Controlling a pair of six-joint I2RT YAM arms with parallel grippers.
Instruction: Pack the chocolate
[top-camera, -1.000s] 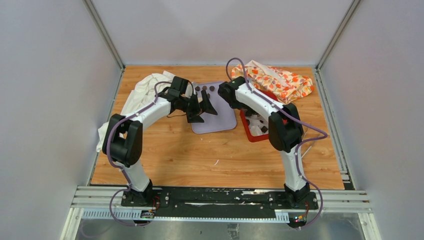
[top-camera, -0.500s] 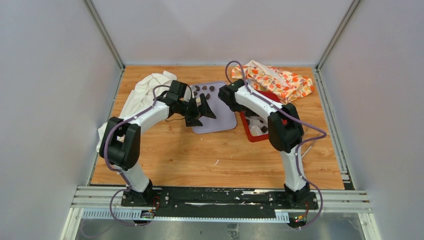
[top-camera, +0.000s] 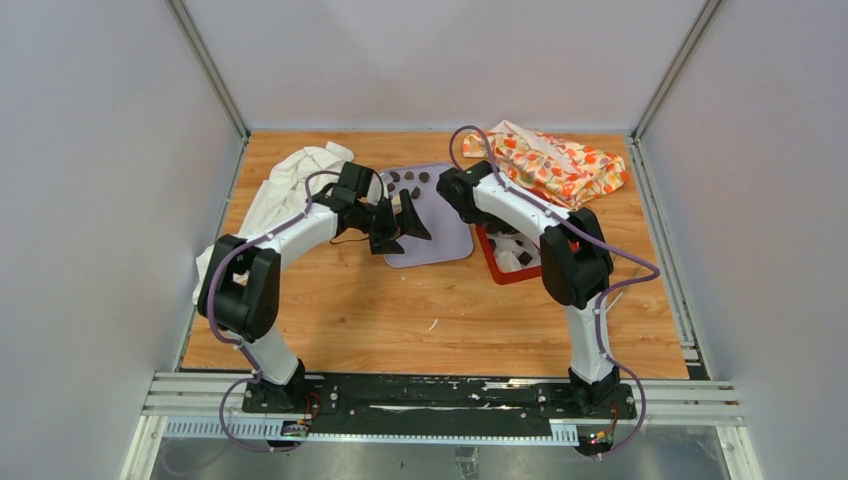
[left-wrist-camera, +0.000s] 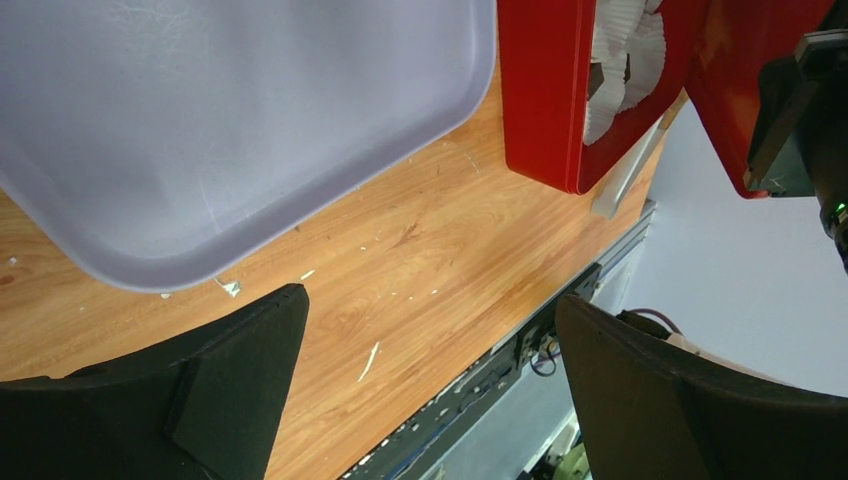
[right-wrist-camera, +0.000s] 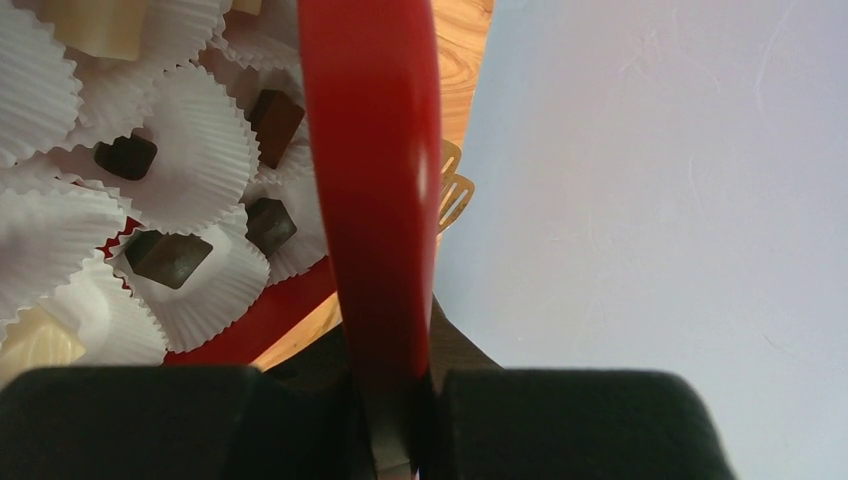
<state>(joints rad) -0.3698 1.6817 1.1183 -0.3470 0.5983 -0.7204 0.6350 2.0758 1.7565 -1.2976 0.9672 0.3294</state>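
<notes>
Your left arm has barely moved. The left end effector (top-camera: 400, 224) hangs wide open over the lavender tray's (top-camera: 442, 236) near edge. Your right end effector (right-wrist-camera: 392, 405) is clamped on the lid (right-wrist-camera: 370, 150) of the red box (left-wrist-camera: 540, 100). You've got chocolate (top-camera: 408, 178) along the tray's far edge — more sits in paper cups (right-wrist-camera: 200, 140) inside the box.

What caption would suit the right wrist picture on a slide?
Right hand clamped on the red box lid, beside white paper cups holding dark chocolate pieces.

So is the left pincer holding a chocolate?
No, the left pincer stands wide open with nothing in it.
</notes>
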